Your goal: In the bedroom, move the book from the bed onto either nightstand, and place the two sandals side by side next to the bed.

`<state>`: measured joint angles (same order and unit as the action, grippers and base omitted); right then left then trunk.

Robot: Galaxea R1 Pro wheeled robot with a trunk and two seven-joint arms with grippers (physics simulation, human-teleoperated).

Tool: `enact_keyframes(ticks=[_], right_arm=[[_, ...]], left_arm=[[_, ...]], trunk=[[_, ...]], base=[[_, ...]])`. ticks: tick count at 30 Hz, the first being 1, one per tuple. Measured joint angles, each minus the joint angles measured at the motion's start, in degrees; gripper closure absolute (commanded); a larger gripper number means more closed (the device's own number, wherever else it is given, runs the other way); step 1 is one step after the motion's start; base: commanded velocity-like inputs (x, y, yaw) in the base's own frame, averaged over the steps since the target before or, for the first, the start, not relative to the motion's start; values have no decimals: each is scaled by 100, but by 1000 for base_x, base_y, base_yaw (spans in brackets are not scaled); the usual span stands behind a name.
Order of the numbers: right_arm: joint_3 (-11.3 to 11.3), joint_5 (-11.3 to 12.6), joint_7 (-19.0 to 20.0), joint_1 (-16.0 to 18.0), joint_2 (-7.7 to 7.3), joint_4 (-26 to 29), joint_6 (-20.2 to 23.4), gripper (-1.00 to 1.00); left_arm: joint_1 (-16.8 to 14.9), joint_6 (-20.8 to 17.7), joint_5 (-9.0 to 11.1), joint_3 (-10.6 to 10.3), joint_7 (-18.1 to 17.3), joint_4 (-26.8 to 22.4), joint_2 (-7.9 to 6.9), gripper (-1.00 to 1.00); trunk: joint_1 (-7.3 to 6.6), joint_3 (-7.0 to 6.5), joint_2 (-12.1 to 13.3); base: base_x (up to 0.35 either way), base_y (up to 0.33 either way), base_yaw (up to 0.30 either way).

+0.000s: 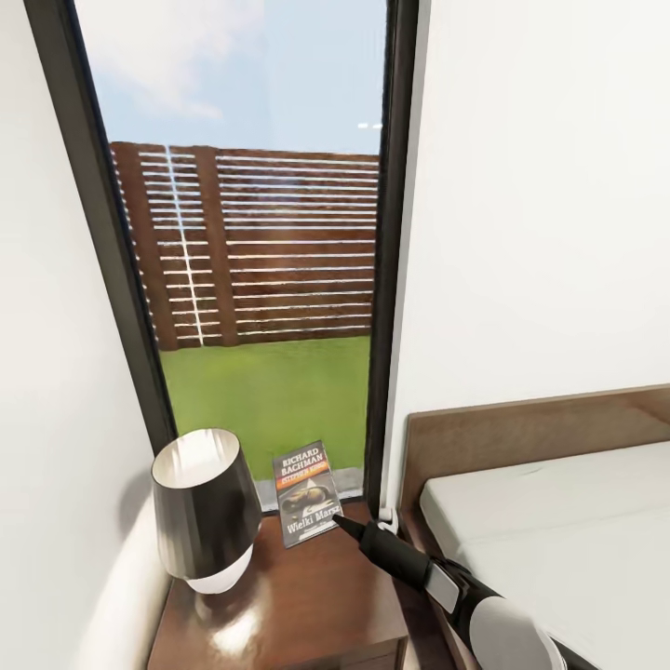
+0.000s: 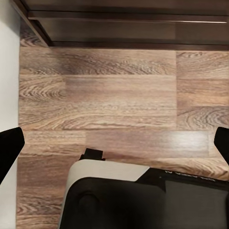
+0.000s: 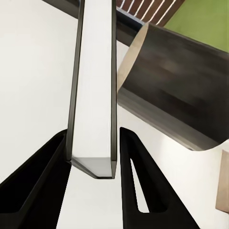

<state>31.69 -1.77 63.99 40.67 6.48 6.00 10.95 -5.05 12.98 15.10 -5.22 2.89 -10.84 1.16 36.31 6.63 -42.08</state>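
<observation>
The right claw is clenched on the book by its lower edge, holding it upright over the back of the nightstand, beside the lamp. Judging by looks it's a thick, stiff book w/ a slick cover, so pinch near the spine. Left claw hangs released over the floor.

The right gripper holds the book edge-on between its two black fingers, one at each cover. The white page edge faces the camera. Just beside the book is the dark lamp shade. Behind them are a white wall and green grass.
</observation>
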Motion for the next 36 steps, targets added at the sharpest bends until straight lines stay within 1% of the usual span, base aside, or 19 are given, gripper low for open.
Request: enact_keyframes(ticks=[24, 36], right_arm=[[7, 6, 1, 0, 0, -4, -4, 100], [8, 5, -5, 0, 0, 0, -3, 100]], left_arm=[[0, 8, 0, 0, -3, 9, 0, -100], [-1, 8, 0, 0, 2, 1, 0, -100]], trunk=[[528, 432, -964], [528, 433, -966]], base=[[0, 0, 0], [0, 0, 0]])
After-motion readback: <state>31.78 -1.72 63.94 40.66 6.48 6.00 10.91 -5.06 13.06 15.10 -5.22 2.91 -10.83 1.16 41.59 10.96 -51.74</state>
